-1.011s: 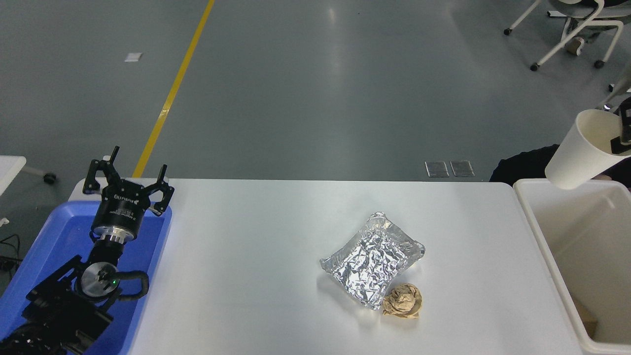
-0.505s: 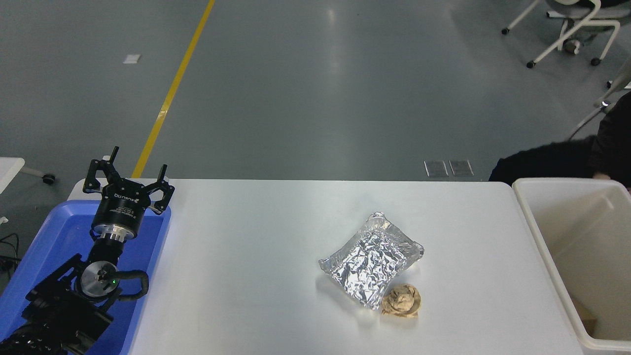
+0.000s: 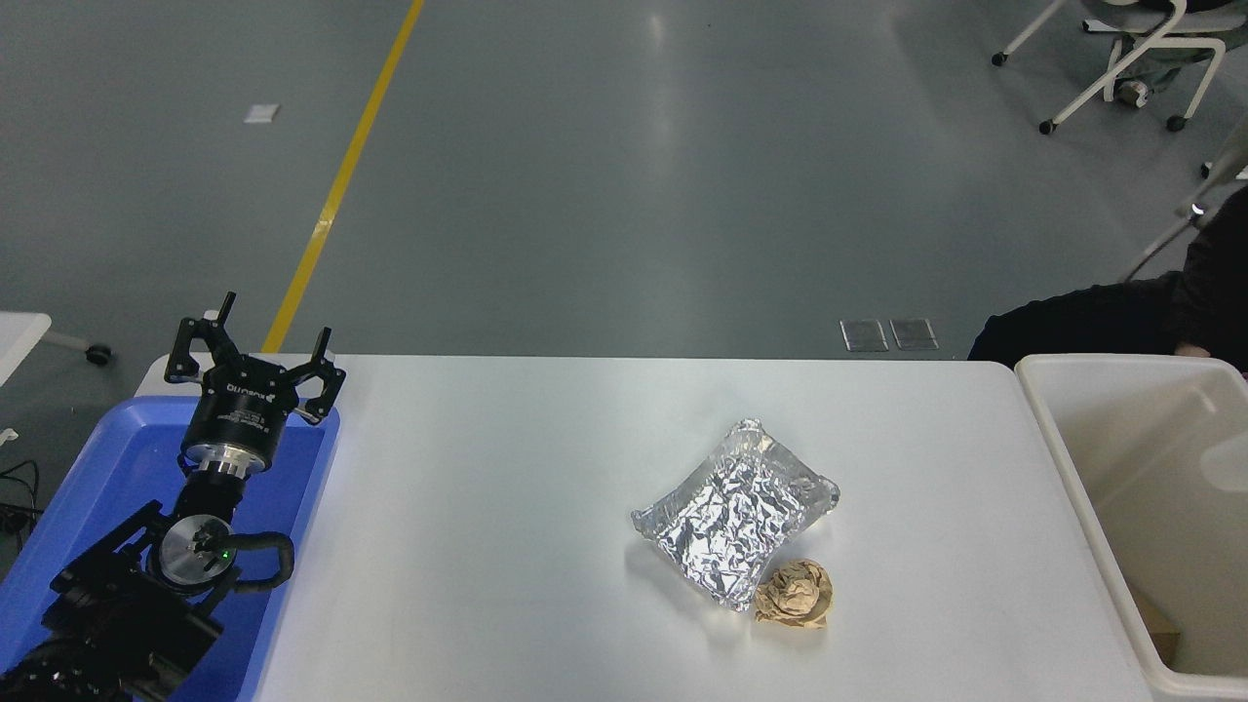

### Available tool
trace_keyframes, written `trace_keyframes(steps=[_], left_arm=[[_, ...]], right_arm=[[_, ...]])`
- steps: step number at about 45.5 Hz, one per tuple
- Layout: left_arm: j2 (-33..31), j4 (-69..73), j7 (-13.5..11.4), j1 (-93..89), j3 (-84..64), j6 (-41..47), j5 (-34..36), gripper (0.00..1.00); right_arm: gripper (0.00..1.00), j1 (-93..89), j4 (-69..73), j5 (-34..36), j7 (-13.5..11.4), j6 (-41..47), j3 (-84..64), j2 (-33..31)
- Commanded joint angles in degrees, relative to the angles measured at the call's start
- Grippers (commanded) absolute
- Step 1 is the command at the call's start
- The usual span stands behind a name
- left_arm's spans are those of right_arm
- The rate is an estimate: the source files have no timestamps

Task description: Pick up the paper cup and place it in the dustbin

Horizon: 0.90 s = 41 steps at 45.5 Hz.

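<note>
Head view, the only view.

Counts:
- one robot arm in sight
- one blue plastic tray [image 3: 78, 468]
- one dustbin [image 3: 1072, 468]
- one crumpled foil packet [image 3: 738, 517]
- one crumpled brown paper ball [image 3: 796, 595]
- one paper cup [image 3: 1227, 466]

The left gripper [image 3: 255, 336] is parked at the lower left over the far end of the blue tray, with its jaws spread wide and nothing between them. The right arm is out of sight.

The dustbin sits off the table [image 3: 487, 546] at its right end, rim against the table edge and partly cut off by the picture's right side. Above it, still held by the right gripper, the paper cup shows only as a pale, blurred rounded shape against the right edge of the picture. I cannot tell whether it is upright or tilted. Low in the bin's near corner there is a small brown scrap [image 3: 1160, 629], too cut off to name.

The blue tray holds nothing visible, though the arm covers much of it.

On the table, the foil packet lies right of centre. The brown paper ball touches its near right corner.

A person's dark sleeve [image 3: 1072, 322] shows beyond the table's far right corner, just behind the dustbin.
</note>
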Motion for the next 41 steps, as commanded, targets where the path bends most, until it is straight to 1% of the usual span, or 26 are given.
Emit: trace_keyframes(steps=[1, 8, 9, 10, 11, 17, 22, 27, 32, 37, 41], left_arm=[[0.00, 0.00, -0.03, 0.00, 0.00, 0.00, -0.01, 1.00], [0.00, 0.00, -0.03, 0.00, 0.00, 0.00, -0.01, 1.00], [0.00, 0.00, -0.03, 0.00, 0.00, 0.00, -0.01, 1.00], [0.00, 0.00, -0.03, 0.00, 0.00, 0.00, -0.01, 1.00], [0.00, 0.00, -0.03, 0.00, 0.00, 0.00, -0.01, 1.00], [0.00, 0.00, -0.03, 0.00, 0.00, 0.00, -0.01, 1.00], [0.00, 0.00, 0.06, -0.09, 0.00, 0.00, -0.01, 1.00], [0.00, 0.00, 0.06, -0.09, 0.17, 0.00, 0.07, 1.00], [0.00, 0.00, 0.06, -0.18, 0.17, 0.00, 0.07, 1.00], [0.00, 0.00, 0.15, -0.09, 0.17, -0.09, 0.07, 1.00], [0.00, 0.00, 0.15, -0.18, 0.17, -0.09, 0.07, 1.00]], right_arm=[[0.00, -7.33, -7.36, 2.55, 0.07, -1.73, 6.39, 7.89], [0.00, -7.16, -7.72, 2.55, 0.07, -1.91, 6.39, 8.33], [0.13, -6.89, -7.80, 2.55, 0.07, -1.82, 6.39, 8.33], [0.54, -6.72, -7.98, 2.55, 0.07, -1.73, 6.39, 8.33], [1.00, -6.54, -8.24, 2.55, 0.07, -1.47, 6.39, 8.33], [1.00, -4.08, -7.37, 2.03, 0.16, -0.59, 6.04, 8.33], [1.00, -1.19, -6.75, 0.45, 0.16, 1.95, 4.81, 7.28], [1.00, 6.28, -1.14, -4.38, 0.16, 4.33, 0.68, 4.30], [1.00, 16.46, 8.96, -9.13, -0.10, 6.52, -3.18, -0.19], [1.00, 28.94, 20.56, -12.48, -0.10, 13.37, -6.79, -5.90], [1.00, 39.05, 27.86, -13.27, -0.19, 21.98, -10.48, -7.84]])
